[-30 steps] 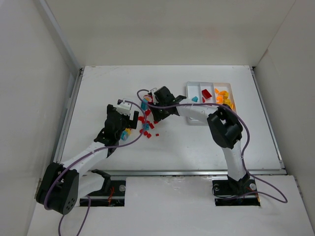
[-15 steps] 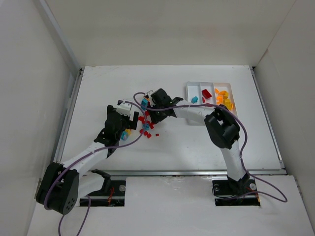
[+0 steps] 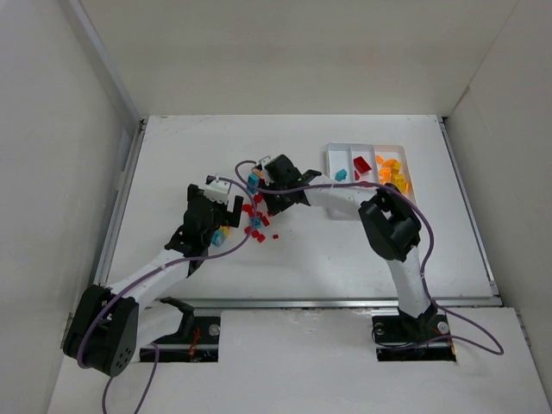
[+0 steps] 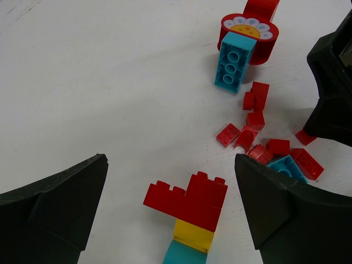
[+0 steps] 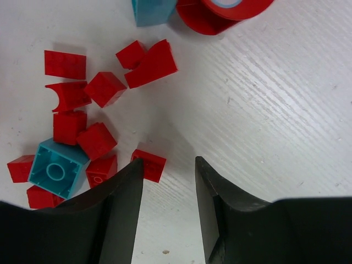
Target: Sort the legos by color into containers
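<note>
Loose legos (image 3: 256,222) lie in a small pile mid-table, mostly red with some teal. My left gripper (image 4: 170,159) is wide open over a stack of red, yellow and teal bricks (image 4: 190,201), touching nothing; from above the left gripper (image 3: 222,207) sits left of the pile. My right gripper (image 5: 169,162) is open a little, low over the table, with nothing between its fingers. A small red brick (image 5: 149,165) lies just outside its left fingertip. In the top view the right gripper (image 3: 261,200) is at the pile's upper edge. The white tray of containers (image 3: 371,146) holds a teal piece (image 3: 341,174), red pieces (image 3: 360,164) and orange pieces (image 3: 392,174).
A red round piece with a flower face (image 4: 247,26) carries a long teal brick (image 4: 235,61) at the pile's far side. A teal square brick (image 5: 56,168) sits among red ones. White walls enclose the table on three sides.
The right gripper has hardly moved and its jaws have narrowed a touch. The left arm has not moved.
</note>
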{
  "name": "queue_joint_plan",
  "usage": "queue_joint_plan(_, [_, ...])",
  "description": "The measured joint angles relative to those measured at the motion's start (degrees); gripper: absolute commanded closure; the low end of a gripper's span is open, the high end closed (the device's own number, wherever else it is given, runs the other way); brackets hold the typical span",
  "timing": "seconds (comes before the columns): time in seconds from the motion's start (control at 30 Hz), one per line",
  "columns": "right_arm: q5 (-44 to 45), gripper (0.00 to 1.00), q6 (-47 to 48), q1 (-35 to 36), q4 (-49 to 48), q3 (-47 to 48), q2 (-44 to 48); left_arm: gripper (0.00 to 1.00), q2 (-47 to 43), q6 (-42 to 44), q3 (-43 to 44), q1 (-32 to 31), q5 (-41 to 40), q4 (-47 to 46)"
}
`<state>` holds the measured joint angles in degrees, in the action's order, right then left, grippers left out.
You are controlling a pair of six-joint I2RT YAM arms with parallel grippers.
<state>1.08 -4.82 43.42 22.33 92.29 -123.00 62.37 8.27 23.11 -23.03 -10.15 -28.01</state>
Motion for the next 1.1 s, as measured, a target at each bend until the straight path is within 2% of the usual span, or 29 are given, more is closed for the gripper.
queue_joint_plan(0.6, [2.49, 0.52, 1.40, -4.59, 0.35, -3.28, 3.43, 0.00, 0.00, 0.00, -0.02, 0.00, 0.07, 0.00])
queue_joint_plan(0.73, [1.75, 0.49, 1.60, -4.55, 0.28, -3.28, 4.46, 0.00, 0.00, 0.02, -0.02, 0.00, 0.07, 0.00])
queue_joint_plan(0.9, [0.87, 0.39, 1.57, -4.55, 0.44, -3.28, 4.57, 0.00, 0.00, 0.00, -0.02, 0.00, 0.07, 0.00])
queue_joint_plan(1.1, [-0.22, 0.38, 1.46, -4.55, 1.88, -3.10, 3.98, 0.00, 0.00, 0.00, -0.02, 0.00, 0.07, 0.00])
